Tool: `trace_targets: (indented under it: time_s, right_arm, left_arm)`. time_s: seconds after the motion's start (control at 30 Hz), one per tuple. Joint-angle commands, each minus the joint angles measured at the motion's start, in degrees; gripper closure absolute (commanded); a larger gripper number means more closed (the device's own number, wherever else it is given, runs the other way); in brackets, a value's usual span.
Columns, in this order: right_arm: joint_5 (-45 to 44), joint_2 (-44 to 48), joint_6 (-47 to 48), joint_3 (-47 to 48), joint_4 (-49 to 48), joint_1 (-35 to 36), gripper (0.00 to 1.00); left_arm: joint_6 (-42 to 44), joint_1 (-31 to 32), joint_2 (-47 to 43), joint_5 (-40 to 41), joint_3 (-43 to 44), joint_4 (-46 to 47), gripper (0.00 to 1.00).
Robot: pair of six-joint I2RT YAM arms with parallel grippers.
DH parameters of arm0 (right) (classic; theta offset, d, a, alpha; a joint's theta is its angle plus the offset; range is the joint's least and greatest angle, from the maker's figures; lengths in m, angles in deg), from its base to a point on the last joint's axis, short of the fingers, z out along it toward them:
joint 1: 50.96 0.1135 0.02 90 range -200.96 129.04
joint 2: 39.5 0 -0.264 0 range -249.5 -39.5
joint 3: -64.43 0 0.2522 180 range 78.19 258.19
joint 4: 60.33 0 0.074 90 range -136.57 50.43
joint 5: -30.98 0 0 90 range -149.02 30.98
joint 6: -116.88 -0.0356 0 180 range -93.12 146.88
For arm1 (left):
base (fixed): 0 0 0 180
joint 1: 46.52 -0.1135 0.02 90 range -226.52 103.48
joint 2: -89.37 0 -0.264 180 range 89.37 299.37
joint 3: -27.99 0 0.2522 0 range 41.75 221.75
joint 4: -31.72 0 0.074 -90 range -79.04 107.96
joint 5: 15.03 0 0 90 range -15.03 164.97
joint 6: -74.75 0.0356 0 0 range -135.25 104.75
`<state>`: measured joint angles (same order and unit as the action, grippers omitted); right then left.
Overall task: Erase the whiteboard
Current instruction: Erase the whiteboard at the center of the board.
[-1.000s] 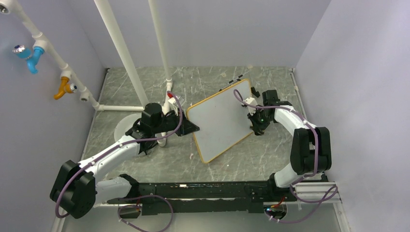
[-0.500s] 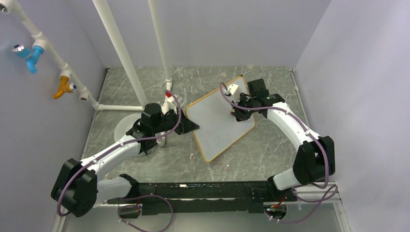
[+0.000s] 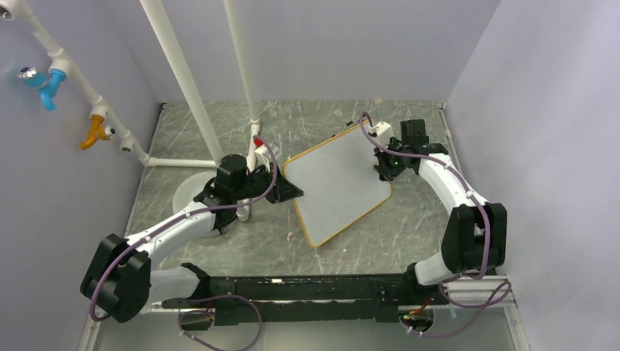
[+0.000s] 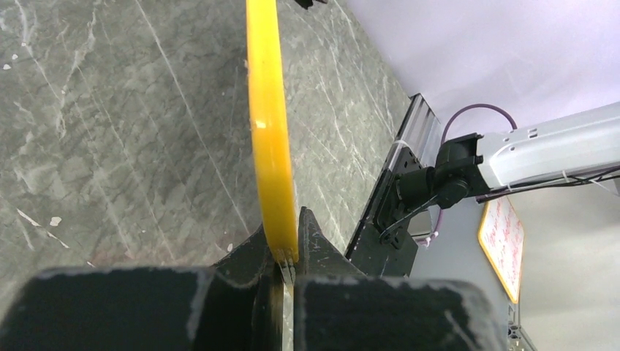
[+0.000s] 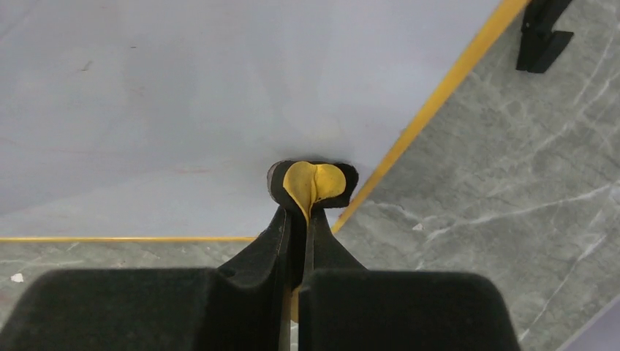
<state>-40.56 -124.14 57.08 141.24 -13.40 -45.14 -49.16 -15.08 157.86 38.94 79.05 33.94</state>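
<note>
The whiteboard (image 3: 338,191), white with a thin orange frame, lies at a slant across the middle of the table. My left gripper (image 3: 294,192) is shut on its left corner. In the left wrist view the yellow-orange frame edge (image 4: 267,110) runs straight into the closed jaws of the left gripper (image 4: 286,257). My right gripper (image 3: 384,167) sits over the board's upper right part, shut on a yellow and black eraser (image 5: 314,183). The eraser presses on the white surface (image 5: 183,95) next to the frame edge. That surface shows only faint marks. Right gripper (image 5: 298,216).
White pipes (image 3: 183,80) rise at the back left, one with a red-tipped fitting (image 3: 256,142). A round white disc (image 3: 188,191) lies under the left arm. A black foot (image 5: 541,33) sticks out past the board. Grey walls close in on three sides.
The right gripper swept the eraser left across the board's upper part, then back to the upper right edge. The board turned slightly. The left gripper kept its hold.
</note>
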Motion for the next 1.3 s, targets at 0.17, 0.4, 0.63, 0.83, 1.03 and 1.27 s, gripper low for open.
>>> trace_targets:
  time_s: [0.17, 0.4, 0.63, 0.83, 1.03, 1.27]
  right_arm:
    - [15.7, 3.2, 10.2, -0.6, 8.9, 17.7, 1.0]
    - [23.0, 6.6, 14.4, 0.7, 12.4, 24.5, 1.0]
    - [21.8, 3.2, 12.9, 4.9, 14.2, 36.3, 1.0]
    - [1.8, 4.5, -2.2, 5.3, -2.5, 31.0, 1.0]
    - [-3.4, 8.0, -3.2, 6.5, -6.5, 26.3, 1.0]
    - [7.0, 6.3, 3.4, 3.2, 0.5, 37.2, 1.0]
  left_arm:
    - [1.3, 0.4, 1.2, -3.0, 6.8, 5.6, 1.0]
    - [1.7, 0.4, 2.3, -1.8, 9.5, 4.2, 1.0]
    - [1.0, 0.5, 4.1, -1.4, 11.7, 4.7, 1.0]
    - [1.0, 0.4, 4.6, -1.5, 11.1, 5.5, 1.0]
    - [1.1, 0.4, 4.7, -1.5, 10.8, 5.5, 1.0]
    - [0.7, 0.5, 4.7, -0.6, 11.4, 5.5, 1.0]
